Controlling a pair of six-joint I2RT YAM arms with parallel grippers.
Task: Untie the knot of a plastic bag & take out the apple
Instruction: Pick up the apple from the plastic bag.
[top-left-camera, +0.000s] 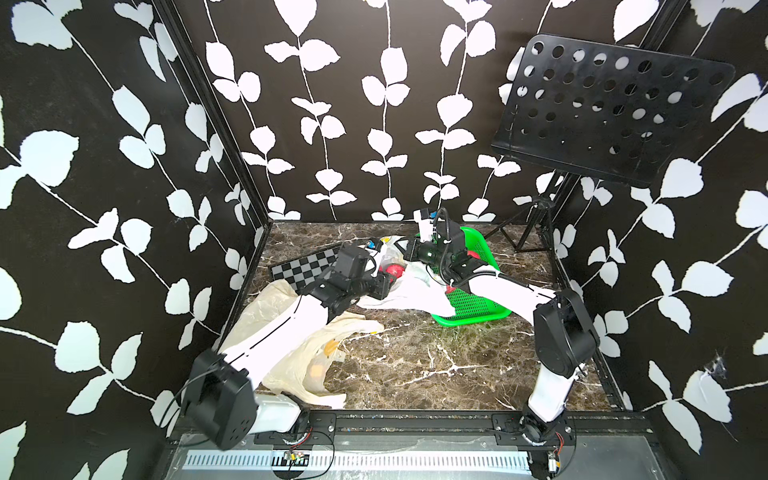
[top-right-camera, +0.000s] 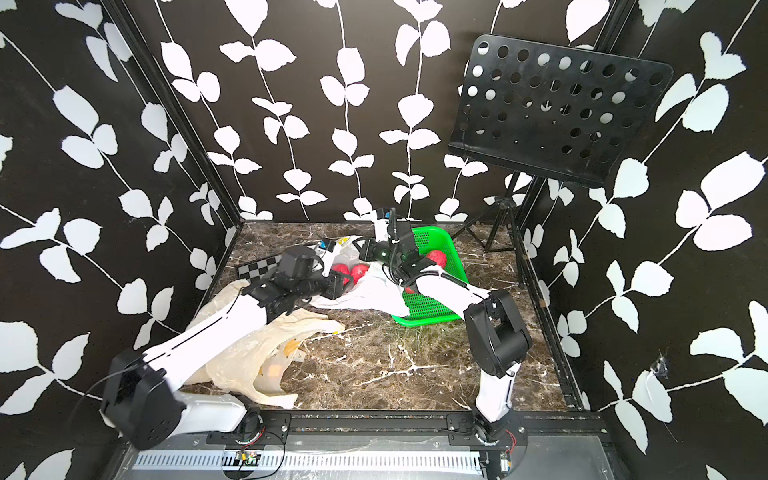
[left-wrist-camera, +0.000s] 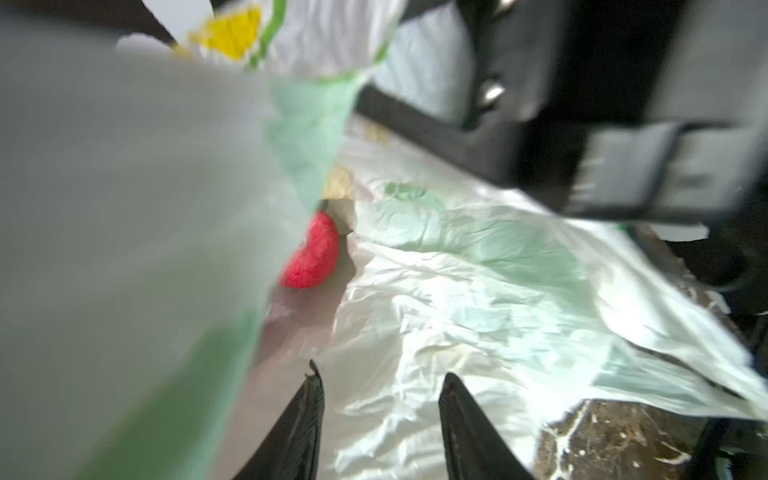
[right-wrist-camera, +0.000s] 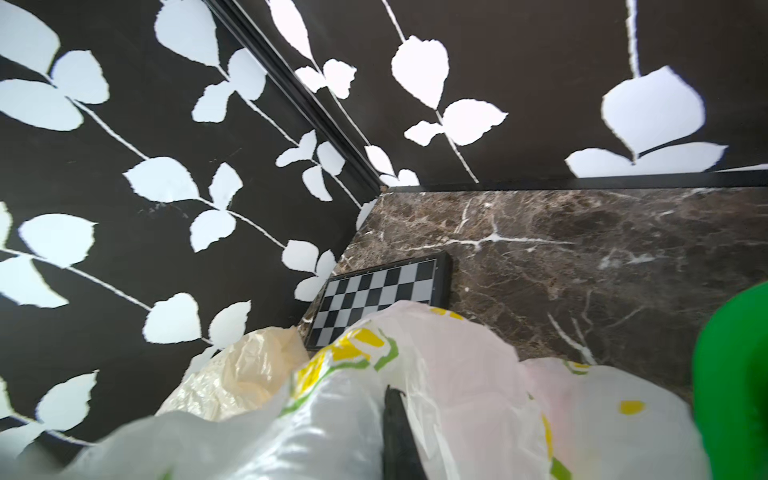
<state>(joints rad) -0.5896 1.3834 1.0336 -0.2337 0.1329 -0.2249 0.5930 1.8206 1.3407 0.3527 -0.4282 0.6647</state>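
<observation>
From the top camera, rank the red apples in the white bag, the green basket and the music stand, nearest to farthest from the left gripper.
From the left gripper, top view:
1. Red apples, just ahead, inside the white bag.
2. Green basket, beside the bag, to the right.
3. Music stand, back right corner.

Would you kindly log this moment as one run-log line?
left tool: open, inside bag, short of apple | right tool: shut on bag
</observation>
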